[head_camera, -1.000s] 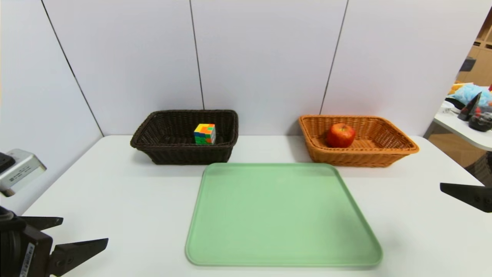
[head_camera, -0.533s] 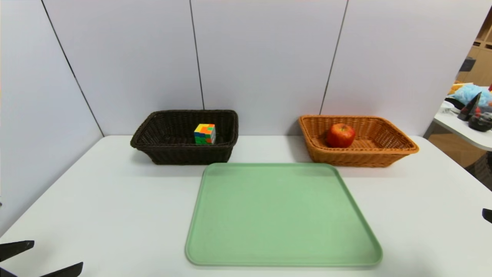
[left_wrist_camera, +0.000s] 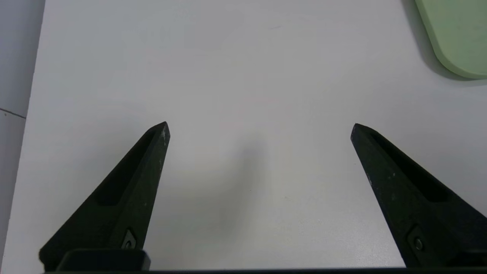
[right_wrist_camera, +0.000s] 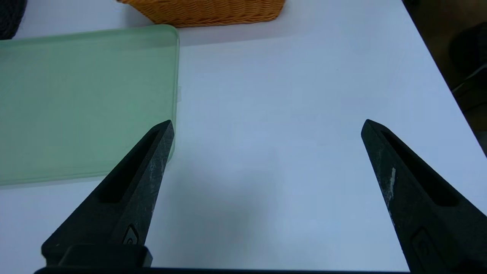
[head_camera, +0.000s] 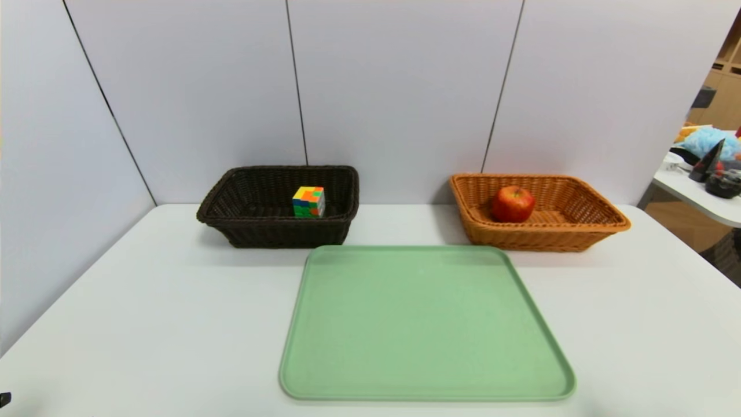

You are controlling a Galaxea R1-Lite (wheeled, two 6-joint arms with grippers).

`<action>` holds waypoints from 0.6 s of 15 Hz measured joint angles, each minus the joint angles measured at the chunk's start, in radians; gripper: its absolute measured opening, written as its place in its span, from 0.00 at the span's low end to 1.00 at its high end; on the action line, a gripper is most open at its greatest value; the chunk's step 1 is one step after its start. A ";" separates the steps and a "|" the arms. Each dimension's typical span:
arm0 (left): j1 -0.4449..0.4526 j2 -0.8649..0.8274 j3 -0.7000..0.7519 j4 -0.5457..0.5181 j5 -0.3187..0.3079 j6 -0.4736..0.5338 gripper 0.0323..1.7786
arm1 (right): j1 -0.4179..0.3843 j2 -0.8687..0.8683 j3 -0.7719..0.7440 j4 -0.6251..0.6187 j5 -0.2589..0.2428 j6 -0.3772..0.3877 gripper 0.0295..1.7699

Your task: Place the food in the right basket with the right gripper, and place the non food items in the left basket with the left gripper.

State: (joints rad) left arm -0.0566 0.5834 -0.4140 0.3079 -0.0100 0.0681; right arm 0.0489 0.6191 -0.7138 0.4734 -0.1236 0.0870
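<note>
A red apple (head_camera: 513,203) lies inside the light orange-tan right basket (head_camera: 602,215) at the back right of the table. In the dark brown left basket (head_camera: 231,202) at the back left stands a multicoloured puzzle cube (head_camera: 308,201). My left gripper (left_wrist_camera: 259,128) hangs open over bare white table near the front left, with nothing between its fingers. My right gripper (right_wrist_camera: 267,125) is open too, over the table just right of the green tray (right_wrist_camera: 76,99), and holds nothing. Only a fingertip of the left gripper shows in the head view.
A large flat green tray (head_camera: 425,324) lies in the middle of the white table (head_camera: 145,301), in front of both baskets, with nothing on it. Grey wall panels stand behind. The table's right edge (right_wrist_camera: 437,76) drops off to the floor.
Both arms have drawn back toward me and out of the head view, all but a left fingertip. The left gripper slid almost off at the bottom left, the right one off at the right edge. Baskets, cube and apple have not moved.
</note>
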 joint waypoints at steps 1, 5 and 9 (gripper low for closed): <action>0.003 -0.027 0.024 -0.016 -0.017 -0.001 0.95 | -0.003 -0.022 0.008 0.000 0.005 0.000 0.96; 0.016 -0.151 0.124 -0.026 -0.051 -0.002 0.95 | -0.007 -0.090 0.045 0.010 0.031 0.001 0.96; 0.047 -0.256 0.190 -0.027 -0.081 -0.007 0.95 | -0.003 -0.154 0.065 0.063 0.059 0.000 0.96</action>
State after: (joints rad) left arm -0.0091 0.3270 -0.2245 0.2813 -0.0913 0.0606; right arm 0.0462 0.4655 -0.6489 0.5364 -0.0645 0.0870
